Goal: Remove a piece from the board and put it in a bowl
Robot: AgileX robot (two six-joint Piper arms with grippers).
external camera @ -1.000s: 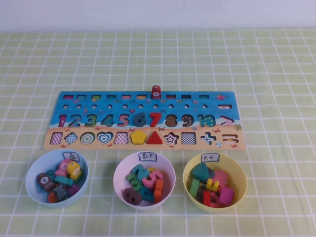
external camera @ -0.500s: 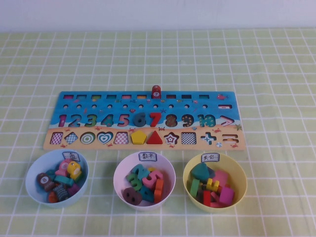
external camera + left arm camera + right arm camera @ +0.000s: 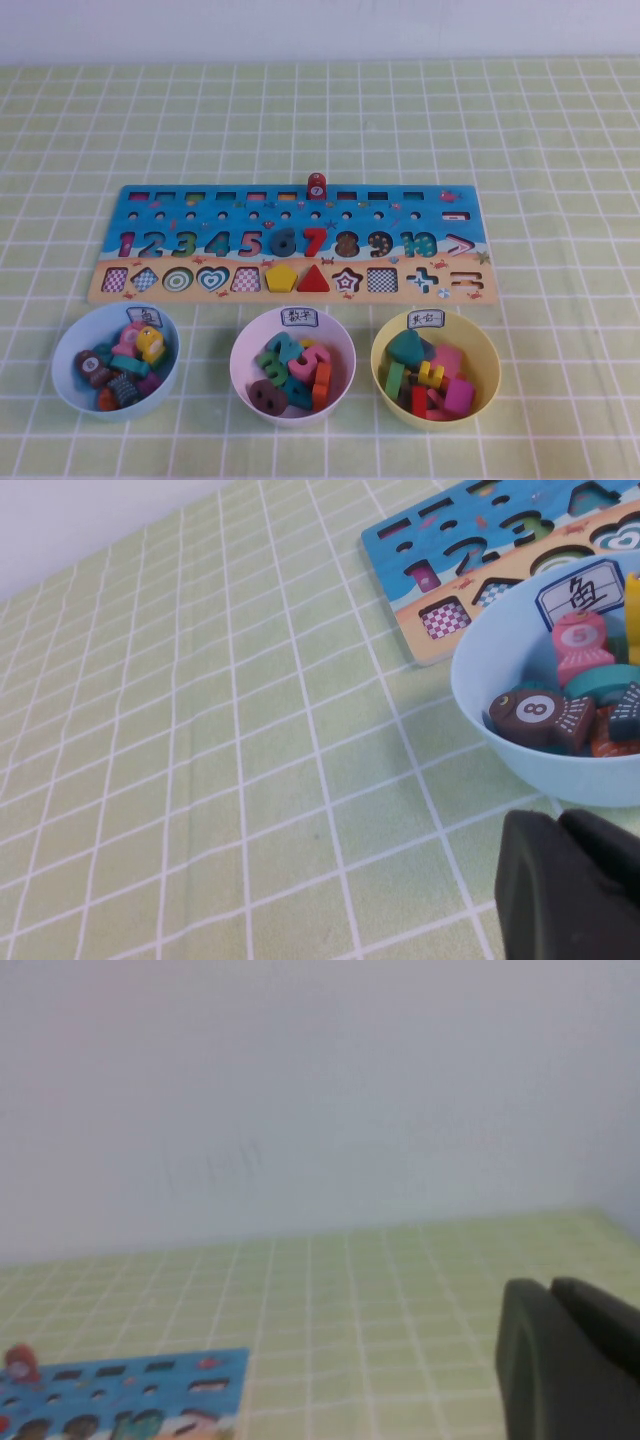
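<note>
High view shows the table, the board mid-table, then the bowl near the front-left corner, holding the piece. Left gripper beside the bowl and right gripper raised: both closed.

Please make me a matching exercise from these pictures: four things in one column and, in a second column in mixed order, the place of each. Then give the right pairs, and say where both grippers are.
Things:
1. brown piece marked 8
2. red piece marked 7
3. yellow pentagon
4. pink-white bowl

Places:
A. standing at the board's far edge
B. between the light blue bowl and the yellow bowl
C. in the board's tan lower strip
D. inside the light blue bowl

Pairs: 1-D, 2-A, 3-C, 4-B.

The left gripper is near the light blue bowl; the right gripper is above the table, away from the board.
</note>
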